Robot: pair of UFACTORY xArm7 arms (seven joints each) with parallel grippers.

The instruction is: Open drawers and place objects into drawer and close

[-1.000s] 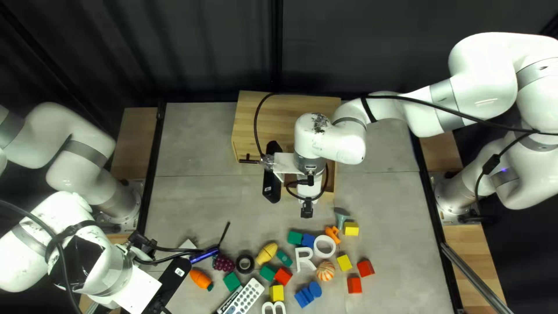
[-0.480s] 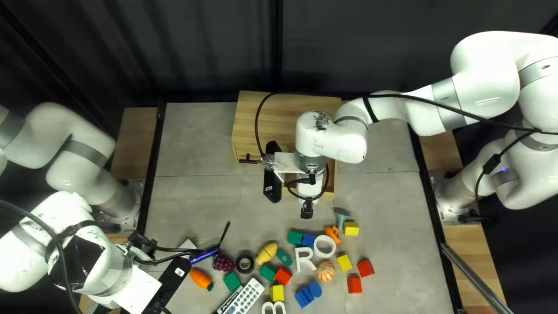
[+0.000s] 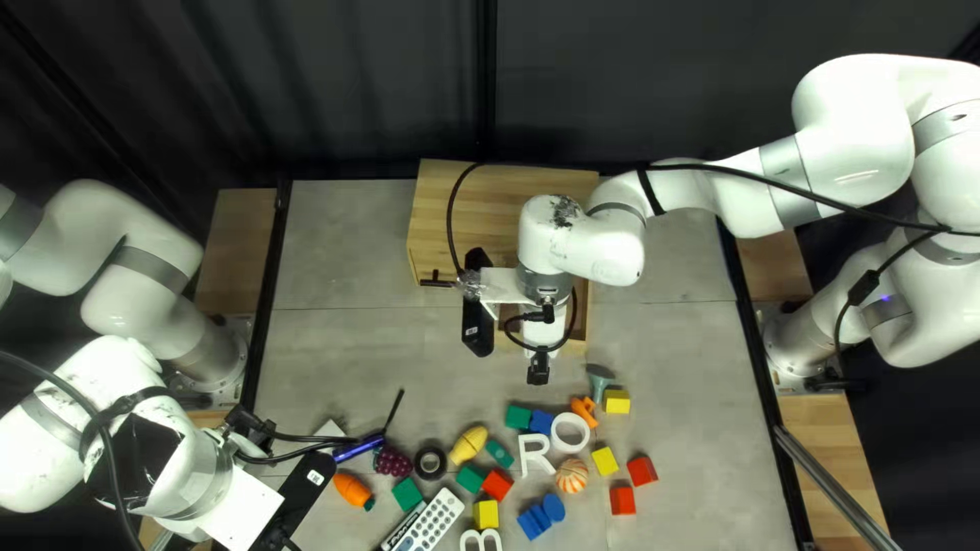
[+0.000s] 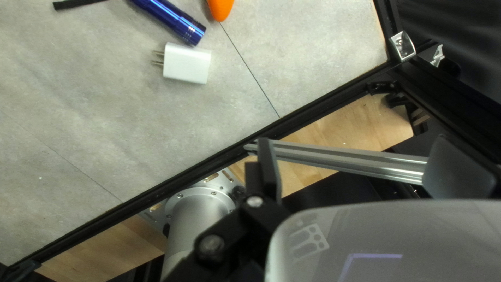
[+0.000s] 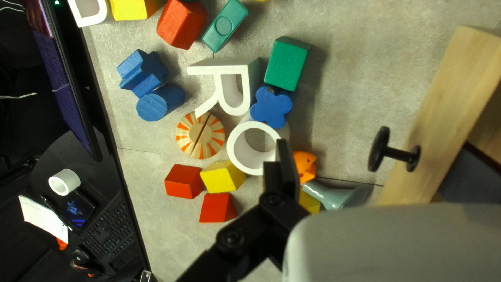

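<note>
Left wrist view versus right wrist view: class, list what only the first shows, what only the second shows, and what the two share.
Only the left wrist view: a blue flashlight, a white plug adapter beside it, an orange carrot tip, and a silver aluminium rail beyond the table edge.
Only the right wrist view: the wooden drawer front with its black knob, white letters R and O, a green block and a blue flower-shaped block beside the R.
Both: the grey tabletop and its black edge frame.

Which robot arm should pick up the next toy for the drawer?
Right. Its open fingers hang just above the toy pile, beside the drawer knob. The left arm's fingers are off at the table's near left corner.
</note>
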